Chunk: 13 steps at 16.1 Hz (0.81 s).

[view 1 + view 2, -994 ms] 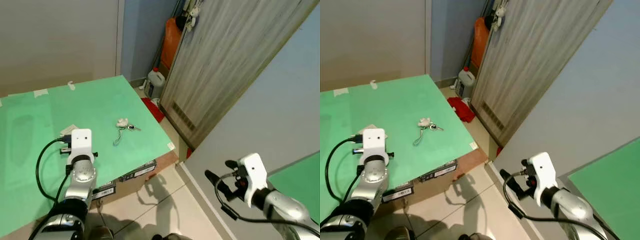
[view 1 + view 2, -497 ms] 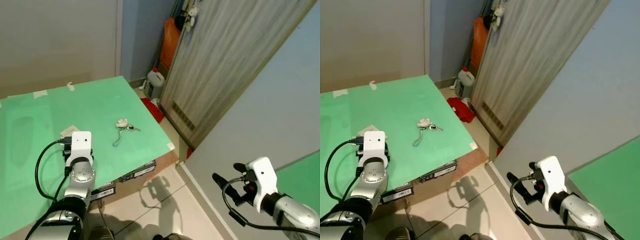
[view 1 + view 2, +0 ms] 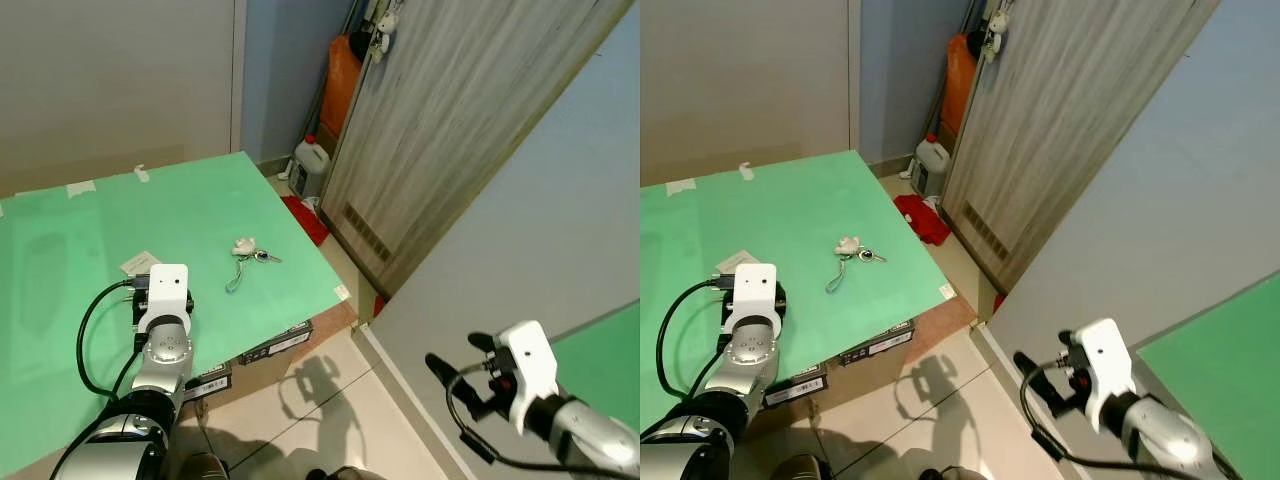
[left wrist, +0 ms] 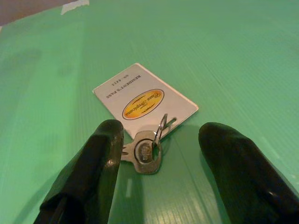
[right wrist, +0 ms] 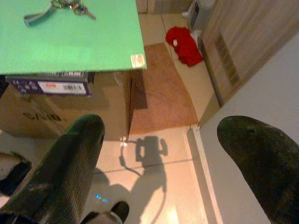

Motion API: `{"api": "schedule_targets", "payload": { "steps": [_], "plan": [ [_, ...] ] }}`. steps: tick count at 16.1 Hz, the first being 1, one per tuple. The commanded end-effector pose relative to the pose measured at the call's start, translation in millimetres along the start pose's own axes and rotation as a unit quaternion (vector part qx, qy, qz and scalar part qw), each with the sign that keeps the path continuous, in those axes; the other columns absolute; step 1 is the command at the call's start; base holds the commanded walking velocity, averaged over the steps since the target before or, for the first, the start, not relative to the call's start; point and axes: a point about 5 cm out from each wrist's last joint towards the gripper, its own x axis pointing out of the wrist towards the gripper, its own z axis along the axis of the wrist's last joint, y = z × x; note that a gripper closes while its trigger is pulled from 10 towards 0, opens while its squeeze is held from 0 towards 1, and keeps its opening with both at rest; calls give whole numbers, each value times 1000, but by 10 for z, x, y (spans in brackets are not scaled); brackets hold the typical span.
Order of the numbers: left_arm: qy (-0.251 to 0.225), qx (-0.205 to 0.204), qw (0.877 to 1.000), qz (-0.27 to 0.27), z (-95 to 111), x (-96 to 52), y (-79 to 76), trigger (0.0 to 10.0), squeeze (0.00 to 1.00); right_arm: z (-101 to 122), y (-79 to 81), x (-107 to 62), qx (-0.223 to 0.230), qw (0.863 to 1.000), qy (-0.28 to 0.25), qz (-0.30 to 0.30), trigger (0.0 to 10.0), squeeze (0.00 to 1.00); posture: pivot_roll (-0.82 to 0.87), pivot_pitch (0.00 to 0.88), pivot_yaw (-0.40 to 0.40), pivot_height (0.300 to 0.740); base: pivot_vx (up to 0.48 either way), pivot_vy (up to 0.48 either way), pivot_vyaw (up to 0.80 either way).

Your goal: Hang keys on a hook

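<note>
Fingers spread on left gripper [image 4: 156,154], straddling key [image 4: 147,151] ringed to white pass card [image 4: 145,100] on green board [image 4: 224,56] | right gripper [image 5: 159,154] fingers spread above floor [image 5: 154,135]

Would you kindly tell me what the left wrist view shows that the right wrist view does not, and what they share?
Left wrist view: the open left gripper straddles a silver key ringed to a white resident's pass card.

Right wrist view: the open right gripper hangs above the tiled floor, with a red cloth, a brown cardboard box and a second key bunch on a grey strap.

Both: the green table surface.
</note>
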Motion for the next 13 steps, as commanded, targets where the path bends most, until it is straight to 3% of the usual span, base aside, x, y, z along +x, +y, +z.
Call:
{"api": "schedule_targets", "payload": {
  "steps": [1,4,5,6,13],
  "plan": [
    [0,0,1000,-11,35,1,-66,10000,0,44,-87,-92,-5,1000,-2,-19,10000,0,-173,112,-189,740,0,0,0],
    [5,8,1000,-1,0,-5,-46,10000,0,22,-99,-174,-5,1000,6,-26,10000,0,-191,126,-189,740,0,0,0],
    [9,9,1000,1,-15,-4,-32,2471,0,18,-98,-184,-4,1000,7,-27,10000,0,-191,127,-188,740,0,0,0],
    [13,3,1000,-1,-25,-3,-33,0,0,15,-97,-189,-3,1000,8,-28,10000,0,-191,128,-188,740,0,0,0],
    [42,-35,998,-23,-25,8,-95,0,0,22,-124,-292,-5,999,18,-36,10000,0,-226,142,-200,740,0,0,0]
  ]
}}
